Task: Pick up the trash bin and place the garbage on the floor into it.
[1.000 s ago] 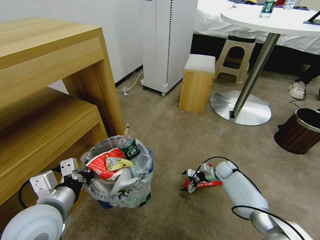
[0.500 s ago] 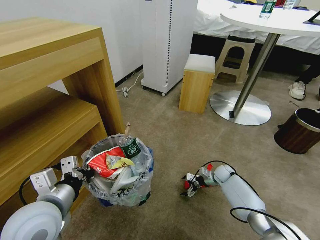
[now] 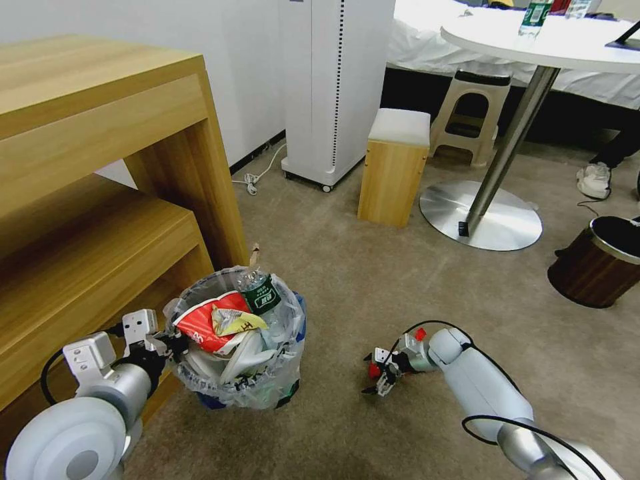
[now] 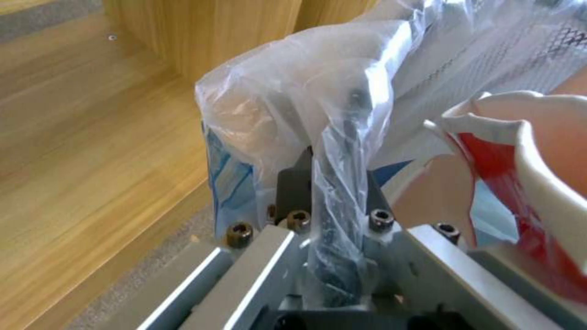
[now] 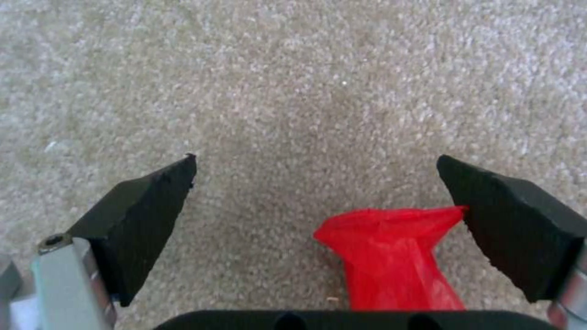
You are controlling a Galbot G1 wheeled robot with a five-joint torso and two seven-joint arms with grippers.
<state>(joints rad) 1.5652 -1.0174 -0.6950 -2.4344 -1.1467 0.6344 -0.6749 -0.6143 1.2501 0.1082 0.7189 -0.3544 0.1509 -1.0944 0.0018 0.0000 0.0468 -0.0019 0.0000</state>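
The trash bin, blue with a clear liner, stands on the beige floor beside the wooden shelf, piled with garbage: a red-and-white pack, a green-label bottle and white pieces. My left gripper is shut on its near rim. In the left wrist view the bag-wrapped rim runs between the gripper's jaws. My right gripper is low on the carpet and open, astride a red wrapper. In the right wrist view the wrapper lies between the black pads, close to one of them.
A wooden shelf unit stands right behind the bin. Farther off are a white tower appliance, a wooden stool, a round table's metal base and a brown wood-grain bin at the right. Open carpet lies between the bin and the right gripper.
My right gripper has moved down and slightly nearer over the red wrapper, which now mostly sits under it. The left gripper and bin have barely shifted.
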